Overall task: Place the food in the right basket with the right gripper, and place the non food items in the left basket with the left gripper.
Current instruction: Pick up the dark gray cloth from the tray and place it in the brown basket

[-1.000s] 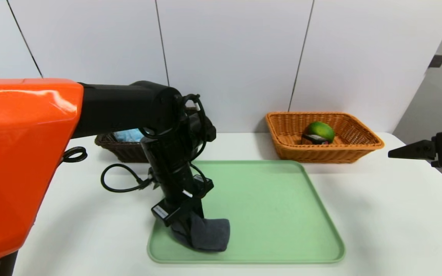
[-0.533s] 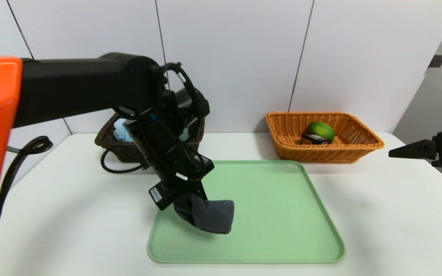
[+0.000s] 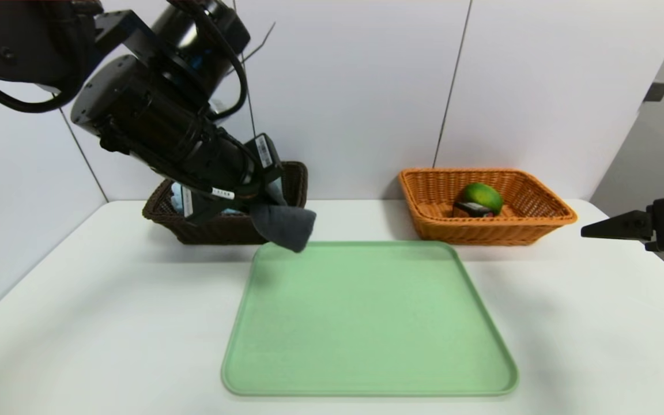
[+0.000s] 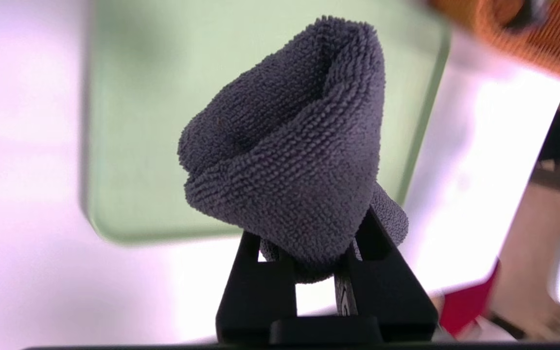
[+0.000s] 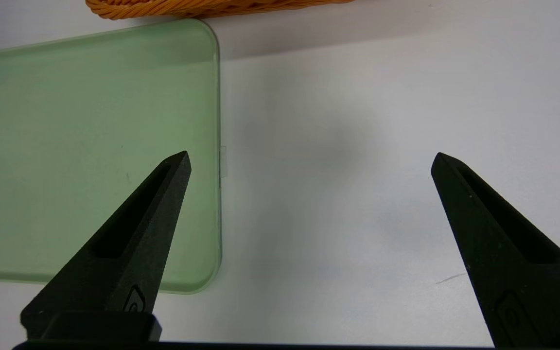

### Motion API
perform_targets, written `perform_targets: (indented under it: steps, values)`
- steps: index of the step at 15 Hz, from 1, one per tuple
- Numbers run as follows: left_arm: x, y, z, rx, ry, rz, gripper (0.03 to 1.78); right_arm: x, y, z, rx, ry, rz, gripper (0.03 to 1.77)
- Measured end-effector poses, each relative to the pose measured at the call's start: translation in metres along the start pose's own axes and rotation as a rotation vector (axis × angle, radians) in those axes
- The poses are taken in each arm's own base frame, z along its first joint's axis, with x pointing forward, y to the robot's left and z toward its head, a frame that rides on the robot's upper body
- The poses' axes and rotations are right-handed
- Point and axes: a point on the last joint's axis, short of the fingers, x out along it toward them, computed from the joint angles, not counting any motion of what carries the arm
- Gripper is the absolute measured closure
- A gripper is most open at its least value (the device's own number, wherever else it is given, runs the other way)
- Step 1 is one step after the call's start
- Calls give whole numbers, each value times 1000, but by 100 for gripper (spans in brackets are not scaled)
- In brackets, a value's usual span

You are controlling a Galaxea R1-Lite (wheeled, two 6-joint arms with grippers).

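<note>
Dark grey towel (image 3: 285, 226) hangs bunched in the left gripper (image 3: 263, 210), whose jaws are clamped tight on it, in the air short of the dark brown basket (image 3: 217, 227) and above the green tray. Green fruit (image 3: 482, 197) lies in the orange basket (image 3: 485, 230). The right gripper (image 5: 309, 160) hovers wide apart, holding nothing, over the table (image 3: 585, 323) beside the tray.

Black arms, looped cables, seemingly white-labelled wrists.
</note>
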Motion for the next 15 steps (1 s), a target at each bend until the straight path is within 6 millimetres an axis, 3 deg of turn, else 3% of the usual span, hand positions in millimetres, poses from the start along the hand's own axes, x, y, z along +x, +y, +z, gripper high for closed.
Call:
perform_targets:
  steps: [3,5,10,15]
  values:
    - [-9,3,23,141,-252,45,155,2,1,2,-2,2,0,9]
    - [-4,13,42,197,-364,131,155,3,0,6,-3,-7,-6,9]
    - [30,49,99,147,-541,230,155,4,0,19,-19,-81,-25,9]
    - [72,84,129,92,-533,271,155,8,-1,19,-19,-72,-47,9]
